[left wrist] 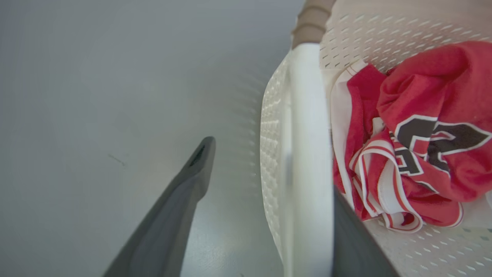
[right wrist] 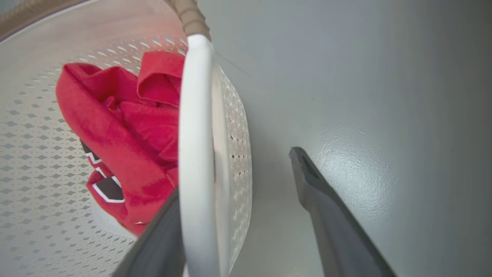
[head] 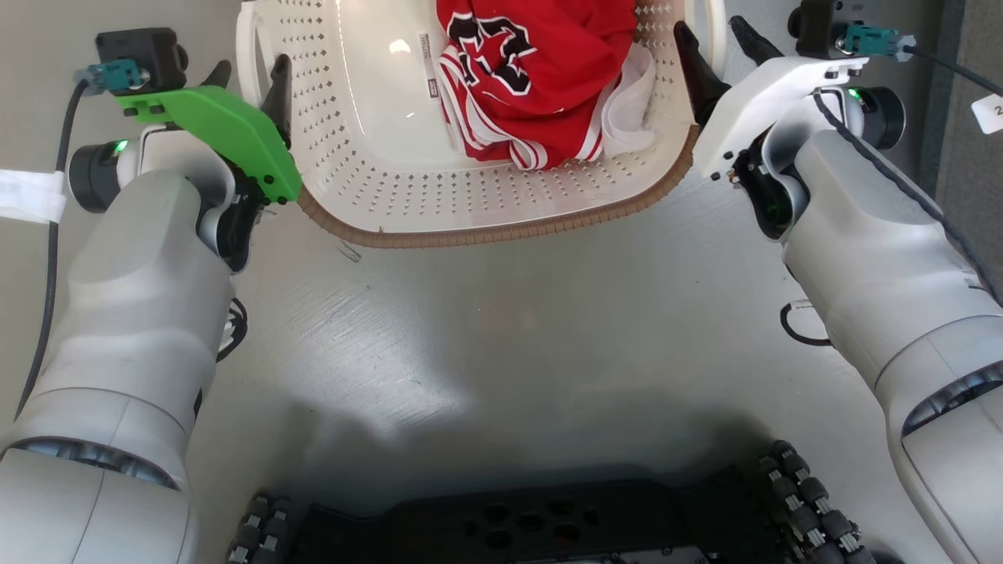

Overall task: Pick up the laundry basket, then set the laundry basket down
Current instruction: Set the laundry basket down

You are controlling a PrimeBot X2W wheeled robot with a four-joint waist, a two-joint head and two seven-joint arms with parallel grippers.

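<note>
"Left gripper, is it clamped on anything?"

"No, it's spread wide. One dark finger is outside the basket wall and the other is inside, with the left handle between them. The right gripper is the same: spread, astride the right handle."

"And the big things?"

"Grey floor all round. On it sits the laundry basket, on the far side of the robot's dark base with open floor between them. It's between the two arms, brown rim on the near side."

"Anything in it?"

"A crumpled red jersey with white trim and dark lettering, lying towards the right side."
</note>
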